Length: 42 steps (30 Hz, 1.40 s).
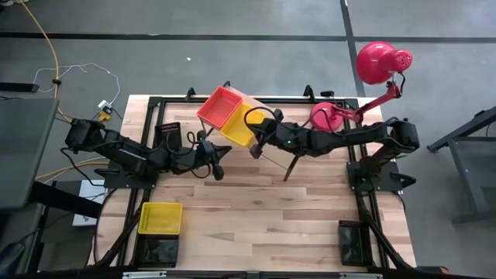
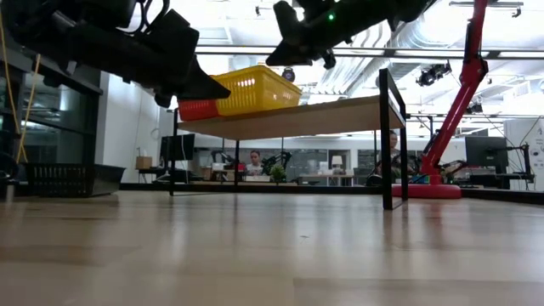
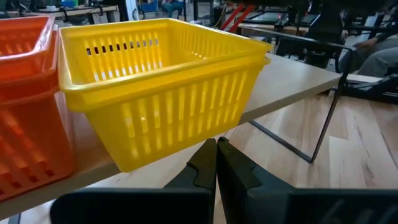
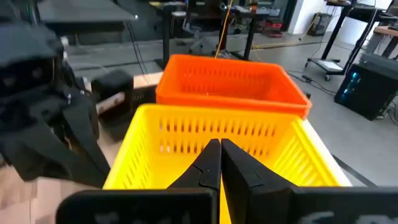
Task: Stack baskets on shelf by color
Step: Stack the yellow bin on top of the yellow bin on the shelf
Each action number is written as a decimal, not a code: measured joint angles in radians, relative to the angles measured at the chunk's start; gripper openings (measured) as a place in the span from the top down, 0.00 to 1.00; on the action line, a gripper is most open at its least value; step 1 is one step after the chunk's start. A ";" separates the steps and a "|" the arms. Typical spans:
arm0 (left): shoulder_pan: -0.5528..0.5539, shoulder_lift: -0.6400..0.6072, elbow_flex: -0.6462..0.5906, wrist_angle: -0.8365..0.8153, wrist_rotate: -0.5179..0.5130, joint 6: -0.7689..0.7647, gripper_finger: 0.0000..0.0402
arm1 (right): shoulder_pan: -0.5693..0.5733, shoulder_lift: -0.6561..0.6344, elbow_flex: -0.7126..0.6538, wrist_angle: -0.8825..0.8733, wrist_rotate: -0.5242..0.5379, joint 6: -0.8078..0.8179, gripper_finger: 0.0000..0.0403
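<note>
From above, two stacks of slatted plastic baskets, orange and yellow, sit touching on a pale wood shelf. Low view: both look empty. Wrist views: left gripper and right gripper both clenched, grasping nothing.

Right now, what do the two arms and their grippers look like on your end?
Both arms are dark, near black, built of chunky jointed segments with black cables looping along them. The left gripper and the right gripper each end in two dark, tapered, wedge-shaped fingers. A small green light shows on the right arm. No other markings are readable.
</note>
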 joint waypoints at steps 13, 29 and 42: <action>-0.011 -0.001 0.000 -0.005 0.004 0.031 1.00 | 0.095 -0.124 0.046 -0.218 0.029 -0.091 1.00; -0.207 -0.194 0.000 -0.084 -0.136 0.171 1.00 | 0.381 -0.299 0.045 -0.754 -0.086 0.100 1.00; -0.505 -0.462 0.000 -0.144 0.060 0.185 1.00 | 0.557 -0.298 0.045 -0.837 -0.117 0.288 1.00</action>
